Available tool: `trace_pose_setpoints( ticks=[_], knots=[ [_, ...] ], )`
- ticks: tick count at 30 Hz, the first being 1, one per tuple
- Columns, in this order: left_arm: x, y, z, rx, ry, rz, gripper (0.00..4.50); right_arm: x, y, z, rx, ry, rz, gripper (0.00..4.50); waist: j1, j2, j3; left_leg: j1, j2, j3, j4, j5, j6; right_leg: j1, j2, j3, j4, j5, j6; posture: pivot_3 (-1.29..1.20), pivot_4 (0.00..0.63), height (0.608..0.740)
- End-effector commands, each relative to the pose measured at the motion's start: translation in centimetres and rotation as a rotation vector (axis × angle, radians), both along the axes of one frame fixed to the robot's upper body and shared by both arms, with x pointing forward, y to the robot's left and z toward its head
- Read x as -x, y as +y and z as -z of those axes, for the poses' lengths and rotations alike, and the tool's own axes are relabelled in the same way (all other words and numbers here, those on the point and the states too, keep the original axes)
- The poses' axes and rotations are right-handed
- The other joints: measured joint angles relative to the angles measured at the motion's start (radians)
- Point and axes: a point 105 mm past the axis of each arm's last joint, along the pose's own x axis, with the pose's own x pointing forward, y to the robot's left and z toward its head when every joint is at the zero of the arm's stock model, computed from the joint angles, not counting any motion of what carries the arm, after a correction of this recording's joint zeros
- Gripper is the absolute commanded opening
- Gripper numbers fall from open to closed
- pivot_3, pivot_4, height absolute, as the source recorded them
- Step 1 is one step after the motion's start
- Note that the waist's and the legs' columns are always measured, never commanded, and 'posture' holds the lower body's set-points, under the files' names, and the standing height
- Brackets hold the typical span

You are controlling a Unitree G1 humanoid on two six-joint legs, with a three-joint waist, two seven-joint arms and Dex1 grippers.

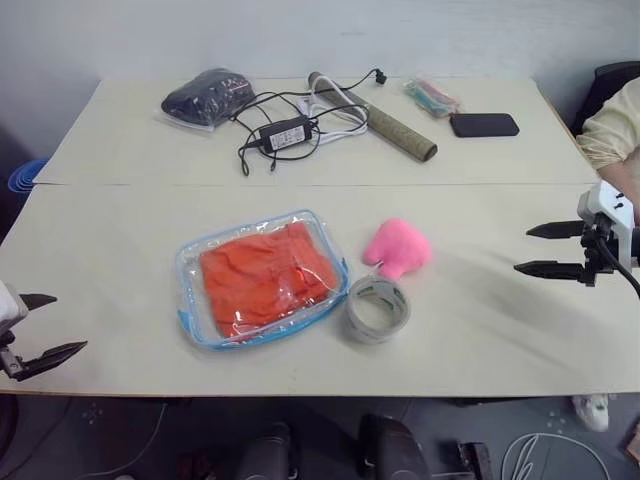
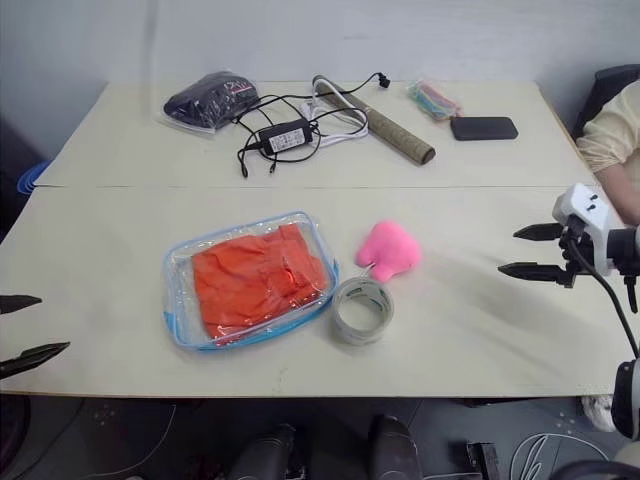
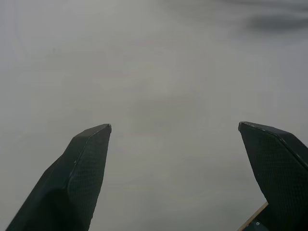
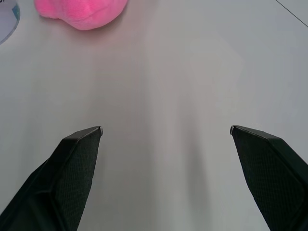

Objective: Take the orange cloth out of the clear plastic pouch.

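One clear plastic pouch [image 1: 262,278]; one orange cloth [image 1: 262,276] inside.

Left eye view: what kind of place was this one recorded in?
Probably an office or lab workroom, not a home. Two plain pale tables stand pushed together against a bare wall, a power adapter with tangled cables and a phone lie at the back, and loose cables trail on the floor.

The 2 head views look forward and down from above the table's [image 1: 480,340] near edge, taking in its whole top and sharing nearly the same scene. Each wrist view looks close along its own 2 fingers at bare tabletop; the right one shares the pink plush toy [image 4: 79,12] with them.
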Motion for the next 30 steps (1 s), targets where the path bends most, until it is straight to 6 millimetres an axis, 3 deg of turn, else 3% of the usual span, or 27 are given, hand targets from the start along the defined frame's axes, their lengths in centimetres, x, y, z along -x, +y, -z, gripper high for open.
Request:
trace_pose_setpoints(
  ticks=[1, 20, 25, 30],
  knots=[
    [0.4, 0.3, 0.0, -0.059, 0.004, 0.019, 4.48, 0.1, -0.4, -1.0, -0.005, -0.049, 0.006, 4.49, 0.0, 0.0, 0.0, 0.0, 0.0, 0.0, 0.0, 0.0, 0.0, 0.0, 0.0, 0.0, 0.0, 0.0, 0.0, 0.0, 0.15, 0.74],
    [-0.4, -1.2, -0.7, 0.091, -0.001, 0.014, 4.48, -0.2, -1.1, -0.5, -0.011, -0.055, 0.062, 4.49, 0.0, 0.0, 0.0, 0.0, 0.0, 0.001, 0.001, 0.0, 0.0, 0.0, 0.0, 0.001, 0.001, 0.0, 0.0, 0.0, 0.15, 0.74],
    [-2.6, -2.5, -3.0, 0.204, -0.132, 0.014, 4.48, -0.2, -0.5, -1.0, -0.048, -0.039, 0.035, 4.49, 0.003, 0.0, 0.0, 0.0, 0.0, 0.001, 0.003, 0.0, 0.0, 0.0, 0.0, 0.001, 0.003, 0.0, 0.0, 0.0, 0.15, 0.74],
    [-2.8, -4.9, -4.4, 0.272, -0.127, 0.101, 4.48, -0.1, 0.6, -2.4, -0.022, -0.073, -0.042, 4.49, 0.0, 0.0, 0.0, 0.0, 0.0, -0.001, 0.003, 0.0, 0.0, 0.0, 0.0, 0.002, 0.003, 0.0, 0.0, 0.0, 0.15, 0.74]
  ],
)
